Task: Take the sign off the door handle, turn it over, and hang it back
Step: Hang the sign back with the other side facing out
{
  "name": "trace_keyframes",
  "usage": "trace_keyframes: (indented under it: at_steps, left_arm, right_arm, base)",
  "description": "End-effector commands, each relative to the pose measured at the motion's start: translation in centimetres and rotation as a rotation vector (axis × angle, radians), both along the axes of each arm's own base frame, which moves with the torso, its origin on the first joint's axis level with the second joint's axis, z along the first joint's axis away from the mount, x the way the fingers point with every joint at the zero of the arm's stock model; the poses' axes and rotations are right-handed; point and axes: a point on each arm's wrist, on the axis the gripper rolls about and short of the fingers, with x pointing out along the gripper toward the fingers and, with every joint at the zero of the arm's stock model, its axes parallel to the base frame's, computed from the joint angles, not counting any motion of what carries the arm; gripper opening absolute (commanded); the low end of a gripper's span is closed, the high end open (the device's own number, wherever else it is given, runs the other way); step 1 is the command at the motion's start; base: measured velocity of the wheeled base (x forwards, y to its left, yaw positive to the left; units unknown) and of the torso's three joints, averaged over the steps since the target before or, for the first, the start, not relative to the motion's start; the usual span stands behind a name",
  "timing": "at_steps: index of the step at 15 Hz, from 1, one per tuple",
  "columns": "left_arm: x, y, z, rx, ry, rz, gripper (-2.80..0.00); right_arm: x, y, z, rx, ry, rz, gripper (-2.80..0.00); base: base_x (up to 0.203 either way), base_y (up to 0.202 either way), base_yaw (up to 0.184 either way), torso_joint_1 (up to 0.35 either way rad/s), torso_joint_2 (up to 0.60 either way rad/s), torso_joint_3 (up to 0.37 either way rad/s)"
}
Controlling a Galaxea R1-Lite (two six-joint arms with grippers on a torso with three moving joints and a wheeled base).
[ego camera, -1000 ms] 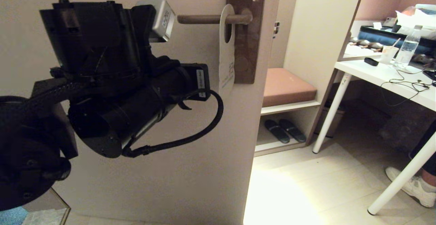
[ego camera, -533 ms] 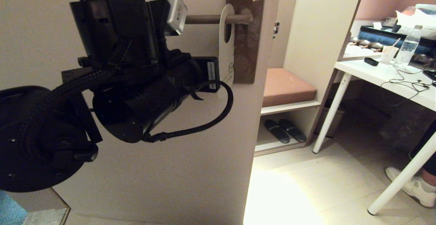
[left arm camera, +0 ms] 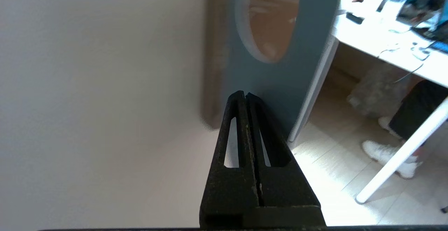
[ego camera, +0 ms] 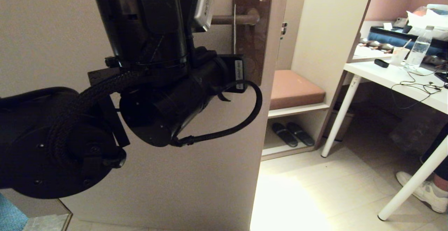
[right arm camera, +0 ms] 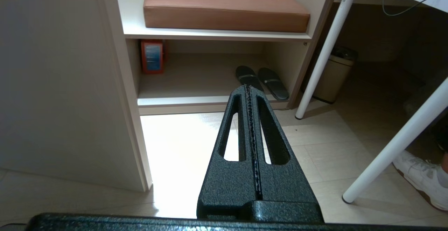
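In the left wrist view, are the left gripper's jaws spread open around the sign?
No. The left gripper has its jaws pressed together, tips just short of the slate-blue sign hanging ahead of them.

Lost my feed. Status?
Left tool shut, at the sign. Right tool shut, parked low. Sign on door handle. Nothing blocking.

Just past the closed jaws there's a shelf unit (right arm camera: pixel 217 35) with a brown cushion (right arm camera: pixel 224 7), slippers (right arm camera: pixel 262 78) underneath, pale tiled floor (right arm camera: pixel 182 147).
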Motion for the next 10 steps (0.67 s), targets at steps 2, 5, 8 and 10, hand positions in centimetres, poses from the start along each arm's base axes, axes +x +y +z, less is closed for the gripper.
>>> trace_keyframes:
  at_steps: [2, 5, 8, 10]
  left_arm:
    - [0.2, -1.3, -0.1, -0.007, -0.003, -0.017, -2.8]
    - [0.1, -1.5, 0.0, -0.008, -0.003, -0.022, -2.8]
    - [0.3, -1.9, 0.5, -0.024, -0.016, -0.023, -2.8]
    - [0.5, -2.1, 0.4, -0.025, -0.016, -0.023, -2.8]
  right_arm:
    - [0.0, 0.0, 0.0, -0.001, 0.001, 0.001, -2.8]
    - [0.0, 0.0, 0.0, -0.001, 0.001, 0.001, -2.8]
    - [0.0, 0.0, 0.0, -0.001, 0.001, 0.001, -2.8]
    - [0.0, 0.0, 0.0, -0.001, 0.002, 0.001, -2.8]
  base:
    - [0.0, 0.0, 0.0, 0.0, 0.0, 0.0]
    - [0.0, 0.0, 0.0, 0.0, 0.0, 0.0]
    - [0.0, 0.0, 0.0, 0.0, 0.0, 0.0]
    - [0.0, 0.0, 0.0, 0.0, 0.0, 0.0]
